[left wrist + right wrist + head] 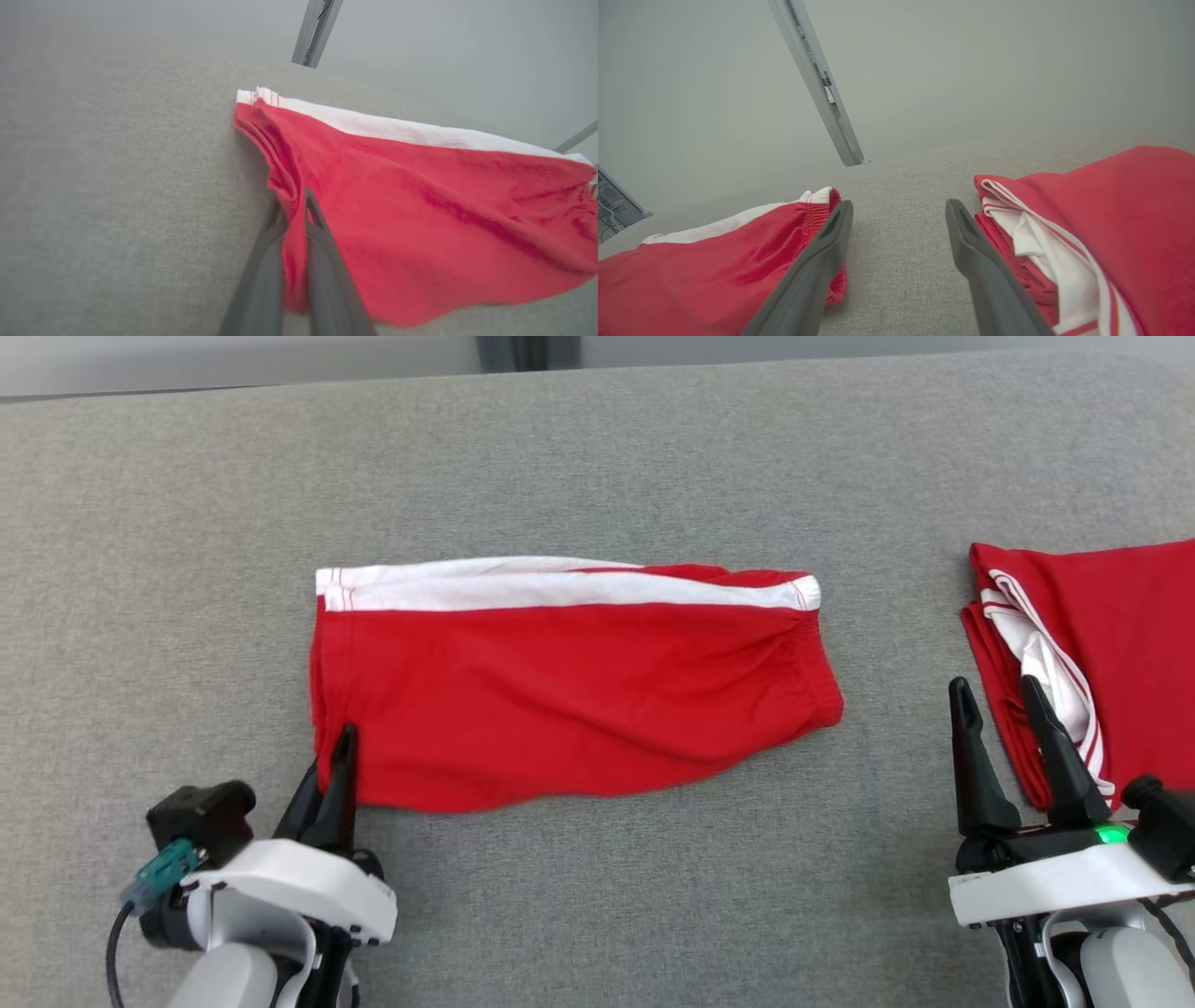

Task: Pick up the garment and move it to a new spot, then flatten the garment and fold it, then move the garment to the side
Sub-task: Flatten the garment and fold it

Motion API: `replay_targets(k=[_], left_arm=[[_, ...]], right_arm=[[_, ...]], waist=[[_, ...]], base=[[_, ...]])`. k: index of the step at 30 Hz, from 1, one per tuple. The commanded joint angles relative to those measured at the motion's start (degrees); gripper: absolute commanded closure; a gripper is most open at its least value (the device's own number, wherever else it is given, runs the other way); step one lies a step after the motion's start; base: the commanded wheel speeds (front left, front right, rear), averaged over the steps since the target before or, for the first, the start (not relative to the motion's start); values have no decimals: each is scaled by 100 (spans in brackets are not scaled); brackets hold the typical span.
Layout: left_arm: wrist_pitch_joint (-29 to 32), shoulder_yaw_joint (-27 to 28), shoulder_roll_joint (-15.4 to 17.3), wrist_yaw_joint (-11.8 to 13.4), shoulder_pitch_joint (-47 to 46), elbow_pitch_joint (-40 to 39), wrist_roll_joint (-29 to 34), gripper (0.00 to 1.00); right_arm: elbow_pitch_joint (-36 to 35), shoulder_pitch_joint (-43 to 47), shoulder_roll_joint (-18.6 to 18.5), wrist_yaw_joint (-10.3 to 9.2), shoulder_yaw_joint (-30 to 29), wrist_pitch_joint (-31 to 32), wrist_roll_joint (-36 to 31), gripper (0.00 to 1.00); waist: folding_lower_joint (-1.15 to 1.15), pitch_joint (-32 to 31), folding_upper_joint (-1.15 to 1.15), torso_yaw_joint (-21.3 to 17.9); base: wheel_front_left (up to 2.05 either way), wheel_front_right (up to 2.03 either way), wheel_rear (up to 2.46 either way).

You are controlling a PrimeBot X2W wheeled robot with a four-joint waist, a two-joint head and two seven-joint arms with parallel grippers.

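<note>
The garment (569, 691) is a pair of red shorts with a white side stripe, lying folded flat in the middle of the grey surface. My left gripper (338, 747) is shut on the garment's near left corner. In the left wrist view red cloth (420, 210) is pinched between the two dark fingers (322, 261) and lifts slightly at that edge. My right gripper (999, 695) stands open above bare surface, between the garment's waistband end (817, 210) and a second red garment (1102, 644). Nothing is between its fingers (808, 270).
A second red and white garment (1101, 224) lies folded at the right edge of the grey padded surface (597, 467). The surface's far edge meets a pale wall with a metal post (817, 84).
</note>
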Motion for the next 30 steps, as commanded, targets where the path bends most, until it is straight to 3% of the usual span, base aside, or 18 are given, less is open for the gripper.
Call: replay_targets(k=[1, 6, 7, 8, 12, 17, 22, 30], left_arm=[[81, 44, 96, 91, 111, -138, -39, 100], [339, 63, 128, 229, 346, -395, -162, 99], [352, 74, 121, 254, 361, -377, -166, 54], [305, 93, 107, 290, 367, -382, -151, 0], [-228, 265, 129, 417, 183, -320, 60, 0], [-736, 275, 155, 355, -211, -274, 406, 0], [-915, 182, 220, 158, -702, -213, 840, 0], [-954, 203, 462, 132, -715, -271, 1483, 0]], right_arm=[[-36, 65, -37, 4, -40, 26, -47, 0], [-50, 74, -33, 4, -24, 109, -39, 0], [-44, 73, -33, 4, -15, 110, -36, 0], [-40, 79, -31, 4, -13, 120, -31, 0], [-53, 101, -20, 4, -36, 101, -53, 0], [-91, 73, -43, 4, -75, 102, -135, 0], [-111, 22, -55, 4, -23, 161, -267, 0], [-187, 44, -83, 4, 18, 184, -471, 0]], waist=[[0, -8, 0, 38], [0, -51, 0, 61], [0, -69, 0, 58], [0, -90, 0, 53], [0, -222, 0, 40], [0, -400, 0, 99], [0, -611, 0, 138], [0, -906, 0, 92]], base=[[0, 0, 0], [0, 0, 0], [0, 0, 0], [0, 0, 0], [0, 0, 0], [0, 0, 0], [0, 0, 0], [0, 0, 0]])
